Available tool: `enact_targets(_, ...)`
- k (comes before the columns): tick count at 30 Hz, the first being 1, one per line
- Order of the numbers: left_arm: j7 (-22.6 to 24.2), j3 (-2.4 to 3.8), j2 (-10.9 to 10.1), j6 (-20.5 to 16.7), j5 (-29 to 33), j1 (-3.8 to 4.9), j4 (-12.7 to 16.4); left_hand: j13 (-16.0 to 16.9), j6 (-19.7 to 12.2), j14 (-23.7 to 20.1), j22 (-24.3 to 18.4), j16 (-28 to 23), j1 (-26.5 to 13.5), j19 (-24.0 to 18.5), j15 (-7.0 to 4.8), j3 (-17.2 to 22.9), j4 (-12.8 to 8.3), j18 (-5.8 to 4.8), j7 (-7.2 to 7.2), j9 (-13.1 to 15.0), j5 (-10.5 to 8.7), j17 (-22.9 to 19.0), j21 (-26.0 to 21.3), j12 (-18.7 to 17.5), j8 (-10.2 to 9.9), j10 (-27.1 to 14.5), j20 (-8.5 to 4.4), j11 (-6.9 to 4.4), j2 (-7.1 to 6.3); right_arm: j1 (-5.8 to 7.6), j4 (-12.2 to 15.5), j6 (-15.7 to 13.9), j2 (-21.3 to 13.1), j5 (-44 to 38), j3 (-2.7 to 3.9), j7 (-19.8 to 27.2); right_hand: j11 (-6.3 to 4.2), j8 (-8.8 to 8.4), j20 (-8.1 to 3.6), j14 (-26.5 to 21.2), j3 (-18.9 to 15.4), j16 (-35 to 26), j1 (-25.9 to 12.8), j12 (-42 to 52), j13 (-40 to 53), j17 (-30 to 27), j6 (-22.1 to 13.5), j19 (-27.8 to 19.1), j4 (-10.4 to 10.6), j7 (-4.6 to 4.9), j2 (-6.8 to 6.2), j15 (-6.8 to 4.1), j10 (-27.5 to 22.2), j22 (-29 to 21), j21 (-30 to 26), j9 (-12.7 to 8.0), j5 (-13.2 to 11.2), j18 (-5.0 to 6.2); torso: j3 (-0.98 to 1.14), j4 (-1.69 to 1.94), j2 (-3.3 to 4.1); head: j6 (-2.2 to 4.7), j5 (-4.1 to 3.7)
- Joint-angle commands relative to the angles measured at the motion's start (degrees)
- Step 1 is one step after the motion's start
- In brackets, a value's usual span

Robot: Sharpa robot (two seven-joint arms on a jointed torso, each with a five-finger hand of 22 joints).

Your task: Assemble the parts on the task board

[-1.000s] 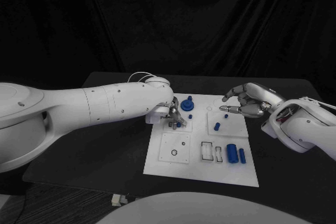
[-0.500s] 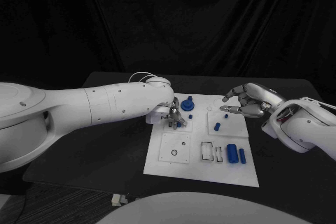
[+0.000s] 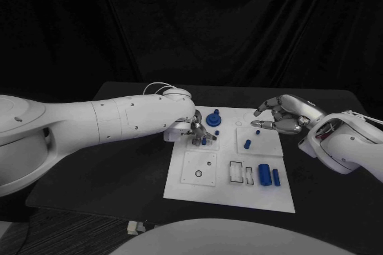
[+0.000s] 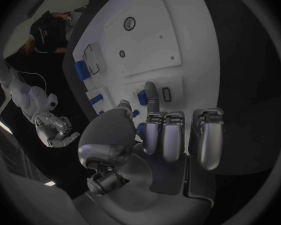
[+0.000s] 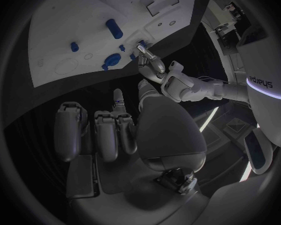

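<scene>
Head view: the flat white rectangular task board (image 3: 231, 197) lies in the middle of the black counter (image 3: 119, 172). The silver left hand (image 3: 195, 130) reaches over the board's far-left panel, its fingers (image 3: 201, 138) lowered toward a small blue peg (image 3: 204, 140) there; whether they actually pinch it cannot be told here. Just right of the hand stands a round blue knob-shaped part (image 3: 213, 119). A short blue peg (image 3: 247, 144) stands on the far-right panel, and two blue cylinders (image 3: 264, 171) lie side by side at the near right of the board. The silver right hand (image 3: 281, 115) hovers above the board's far-right edge, fingers curled loosely apart, holding nothing.

Left wrist view: the left hand (image 4: 154, 140) has its fingers (image 4: 151, 92) extended down toward the board (image 4: 178, 25), tips close around a small blue part (image 4: 142, 96).

Right wrist view: the right hand (image 5: 112, 130) hangs over the dark counter beside the board (image 5: 59, 20), its fingers (image 5: 118, 99) spread and empty; beyond it the left hand (image 5: 154, 67) reaches down toward the board near the blue knob (image 5: 111, 61).
</scene>
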Motion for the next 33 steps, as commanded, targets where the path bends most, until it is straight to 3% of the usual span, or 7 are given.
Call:
enact_targets(1,1.6,0.06,-0.8,-4.0,-3.0,-0.05,1.1,15.1,-0.2,5.9,11.8,0.2,-1.8,3.0,-0.49,-2.1,0.0,-0.52,-0.08,0.4,-0.25,15.1,-0.2,0.2,0.2,6.0,-0.45,-0.39,-0.15,-0.14,0.1,0.0,-0.2,-0.3,0.04,-0.7,0.40,-0.38,0.40,6.0,-0.3,0.2,0.5,0.2,15.1,15.1,0.2,0.3,0.0,0.07,0.12,0.39,5.9,11.3,-0.1,-0.1,0.2,0.99,0.00,0.03,-0.01,-0.01,-0.24)
enact_targets(8,3.0,0.09,-3.9,-8.4,-4.0,1.37,4.4,15.1,-0.1,5.9,12.0,0.2,-2.3,3.2,-0.56,-3.6,0.0,-0.59,-0.14,0.8,-0.25,15.1,0.0,0.2,0.2,6.0,-0.53,-0.46,-0.44,-0.14,0.3,-0.6,-0.7,-0.3,0.04,-0.4,0.37,-0.45,0.40,6.0,-0.6,0.2,0.2,0.2,15.1,15.1,0.1,0.4,0.1,0.08,-0.04,0.38,5.9,11.3,-0.2,-0.2,0.1,0.99,-0.03,0.00,-0.03,-0.01,-0.60)
enact_targets(16,8.4,0.10,-8.6,-15.6,-4.2,5.22,9.8,15.1,-0.4,5.9,12.6,0.2,-0.8,3.7,-0.68,-4.2,-0.2,-0.77,-0.14,0.9,-0.24,15.1,0.5,0.2,-0.4,6.0,-0.67,-0.55,0.18,-0.13,0.6,-2.1,-1.6,-0.3,0.04,0.3,0.30,-0.54,0.34,6.0,-1.5,0.2,-1.4,0.2,15.1,15.1,0.3,0.4,0.2,-0.01,-0.27,0.30,5.9,11.3,-0.2,-0.3,-1.7,0.97,-0.03,-0.05,-0.22,-0.01,-0.98)
enact_targets(26,25.0,0.07,-12.1,-23.0,-4.3,7.23,11.8,14.1,-12.7,5.9,11.6,0.2,22.2,2.4,2.35,1.8,-5.5,-0.36,3.98,-2.6,7.63,15.1,-1.0,-0.7,-8.6,5.3,1.78,3.18,4.06,-0.13,0.9,-3.8,-2.0,0.1,0.04,1.8,0.17,-0.54,0.24,6.0,-1.9,0.2,-3.2,0.2,15.1,15.1,0.6,0.7,0.3,-0.12,-0.46,0.19,5.9,11.5,0.1,-0.5,-3.8,0.87,-0.02,-0.01,-0.01,-0.01,-1.15)
enact_targets(28,28.8,0.06,-12.3,-24.3,-5.3,7.23,11.4,7.4,-15.9,3.5,9.0,-3.2,27.0,-1.0,4.06,3.4,-7.0,0.62,5.76,-4.6,7.02,11.0,-4.6,-7.4,-11.0,-1.2,2.77,4.68,3.88,-0.13,1.0,-4.0,-2.0,0.1,0.04,1.9,0.17,-0.54,0.24,6.0,-1.9,0.2,-3.2,0.2,15.1,15.1,0.6,0.7,0.3,-0.12,-0.46,0.19,5.9,11.5,0.2,-0.5,-3.8,0.86,-0.01,-0.02,-0.01,-0.01,-1.18)
enact_targets(31,34.8,0.04,-12.7,-27.5,-11.4,6.87,10.5,-24.8,-21.1,-15.5,5.3,-23.3,35.7,-7.8,7.08,6.7,-6.6,1.83,9.24,-12.2,5.05,-9.6,-10.8,-47.6,-16.1,-36.1,5.95,8.77,1.24,-0.13,1.2,-4.2,-2.2,0.2,0.04,2.2,0.17,-0.54,0.24,6.0,-1.9,0.2,-3.2,0.2,15.1,15.1,0.6,0.7,0.3,-0.13,-0.46,0.19,5.9,11.5,0.1,-0.5,-3.9,0.87,0.02,0.02,-0.05,-0.01,-1.21)
enact_targets(33,36.4,0.04,-13.0,-30.0,-16.9,6.42,10.0,-29.7,-22.3,-14.5,5.9,-23.0,35.9,-7.0,8.11,6.7,-5.2,1.80,9.45,-14.6,4.05,-10.0,-10.1,-54.4,-17.5,-40.5,6.47,9.41,-0.46,-0.13,1.3,-4.3,-2.2,0.2,0.03,2.3,0.17,-0.53,0.23,6.0,-1.9,0.2,-3.2,0.2,15.1,15.1,0.6,0.7,0.3,-0.13,-0.43,0.18,5.9,11.5,0.1,-0.5,-3.9,0.88,0.05,-0.03,-0.06,-0.01,-1.21)
